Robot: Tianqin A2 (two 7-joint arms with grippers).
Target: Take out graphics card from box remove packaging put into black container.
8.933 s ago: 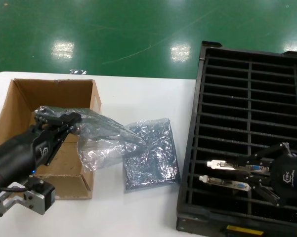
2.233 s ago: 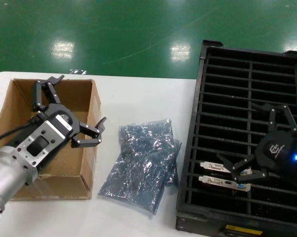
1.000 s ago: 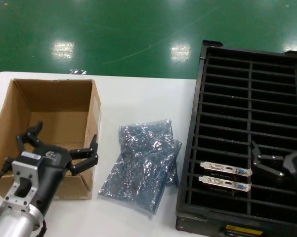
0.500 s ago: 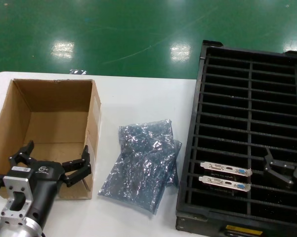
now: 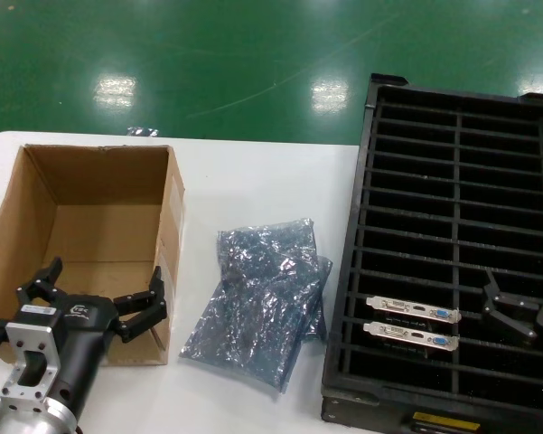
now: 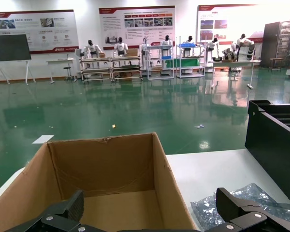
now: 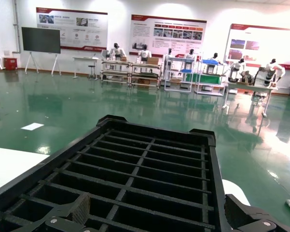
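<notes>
Two graphics cards [image 5: 412, 311] sit in neighbouring slots near the front of your black container [image 5: 370, 163], silver brackets showing, one just behind the other [image 5: 410, 336]. Your left gripper [image 5: 92, 291] hangs at the near wall of the box [image 5: 36, 194] with its fingers spread wide, and the crinkly packaging [image 5: 264, 298] lies heaped on the white table [image 5: 253, 181] between box and container. Your right gripper [image 5: 524, 312] hovers over the container's right column, fingers apart, gripping nothing.
</notes>
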